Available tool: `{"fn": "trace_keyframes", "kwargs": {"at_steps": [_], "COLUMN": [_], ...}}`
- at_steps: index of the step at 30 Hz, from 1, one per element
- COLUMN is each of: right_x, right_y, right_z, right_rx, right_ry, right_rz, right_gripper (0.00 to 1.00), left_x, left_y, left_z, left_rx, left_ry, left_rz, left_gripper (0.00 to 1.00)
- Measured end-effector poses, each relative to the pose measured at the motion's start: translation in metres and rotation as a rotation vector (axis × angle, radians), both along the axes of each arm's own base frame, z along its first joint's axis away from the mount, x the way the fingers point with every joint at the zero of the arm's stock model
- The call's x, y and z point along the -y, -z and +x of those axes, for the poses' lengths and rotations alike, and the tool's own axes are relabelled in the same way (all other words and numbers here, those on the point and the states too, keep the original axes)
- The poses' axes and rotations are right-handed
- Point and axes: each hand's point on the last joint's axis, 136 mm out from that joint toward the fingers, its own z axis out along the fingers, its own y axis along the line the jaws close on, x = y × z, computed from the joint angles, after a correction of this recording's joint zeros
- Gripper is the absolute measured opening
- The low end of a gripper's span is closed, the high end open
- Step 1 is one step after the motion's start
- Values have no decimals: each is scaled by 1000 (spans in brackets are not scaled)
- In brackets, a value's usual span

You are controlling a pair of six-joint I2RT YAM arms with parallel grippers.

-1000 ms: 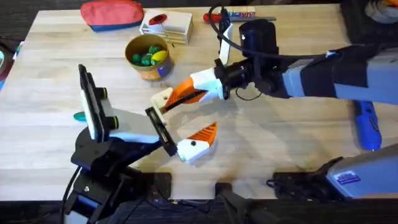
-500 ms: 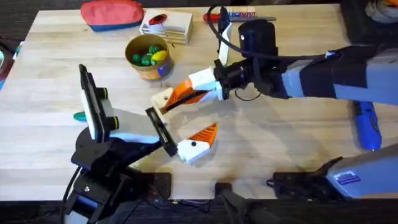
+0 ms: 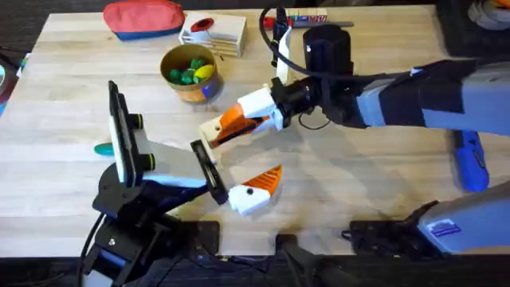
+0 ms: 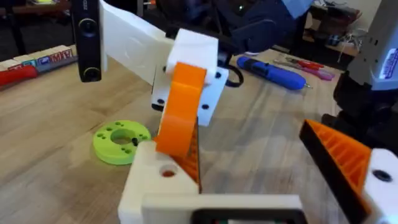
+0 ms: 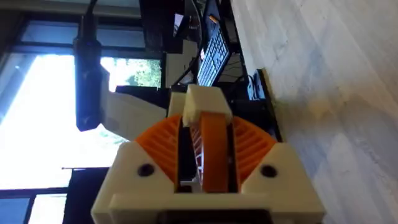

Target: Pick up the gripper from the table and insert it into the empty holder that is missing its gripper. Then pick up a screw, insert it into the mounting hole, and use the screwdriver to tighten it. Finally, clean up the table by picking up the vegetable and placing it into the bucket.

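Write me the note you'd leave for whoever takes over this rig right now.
Right gripper: jaws shut on the gripper, pressing it against the holder; not clearly seated.
Left gripper: jaws open, holding nothing.
Screwdriver lies far right; vegetable far left; bucket at the back.
Done: gripper picked up.
Left: finish insertion, screw, tighten, vegetable into bucket.

Around one bucket [image 3: 189, 74] on the counter [image 3: 358, 175]: one red pouch [image 3: 143, 17] behind it, one teal vegetable [image 3: 103, 148] nearer the arms' bases, one blue screwdriver [image 3: 468, 159] far across, one lime-green disc [image 4: 121, 133], and two robot arms.
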Motion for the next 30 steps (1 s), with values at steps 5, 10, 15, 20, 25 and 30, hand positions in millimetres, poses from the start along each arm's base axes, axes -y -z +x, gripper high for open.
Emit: {"fn": "trace_keyframes", "kwargs": {"at_steps": [5, 10, 15, 20, 25, 30], "right_x": [1, 2, 7, 34, 72, 103], "right_y": [-1, -2, -3, -7, -32, -33], "right_z": [-2, -1, 21, 72, 136, 178], "right_rx": [-3, -3, 49, 152, 345, 434], "right_ry": [-15, -11, 71, 246, 428, 579], "right_rz": [7, 7, 15, 20, 36, -74], "right_gripper": [556, 974, 991, 991, 992, 992], "left_x": [1, 2, 2, 2, 2, 2], "left_y": [0, 0, 0, 0, 0, 0], "left_z": [-3, -4, -5, -5, -5, -5], "left_rx": [-2, -3, -3, -3, -3, -3], "left_ry": [16, 25, 31, 31, 31, 32], "left_rz": [0, -1, -1, -1, -1, -1], "left_gripper": [985, 986, 986, 986, 986, 985]}}
